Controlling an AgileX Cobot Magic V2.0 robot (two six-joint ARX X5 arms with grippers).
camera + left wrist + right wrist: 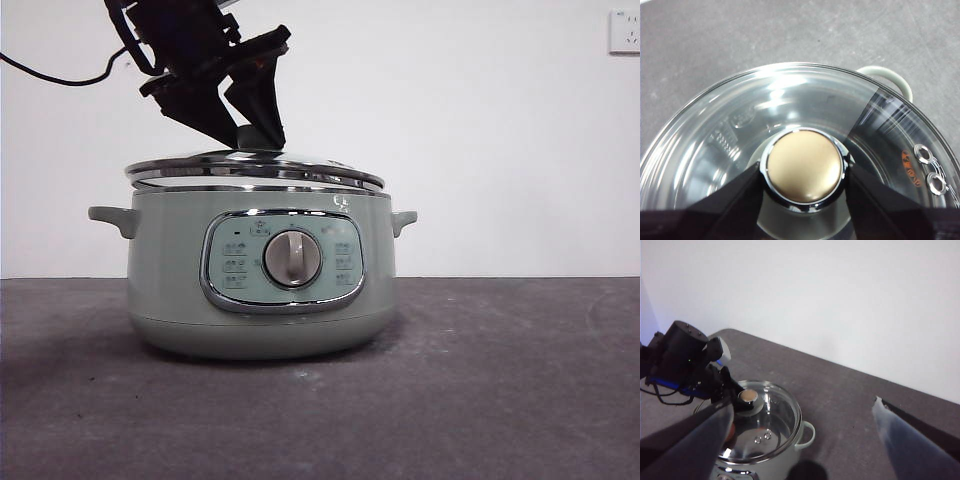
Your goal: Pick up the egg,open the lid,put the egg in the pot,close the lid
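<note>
The pale green pot (170,270) stands mid-table with its grey dial (292,258) facing the front view. Its lid (715,130) is clear glass with a chrome rim. It lies over the pot's mouth, slightly tilted, with a thin gap showing at the rim. My left gripper (804,172) comes down from the upper left and is shut on the lid's tan knob (804,160). My right gripper (804,404) hangs open high above the table, apart from the pot. A small reddish patch (732,429) shows under the glass beside a jaw; it may be the egg.
The pot rests on a dark grey tabletop (480,380) in front of a white wall. A wall socket (624,30) is at the upper right, and a black cable (60,78) runs in from the left. One side handle (890,77) sticks out past the lid.
</note>
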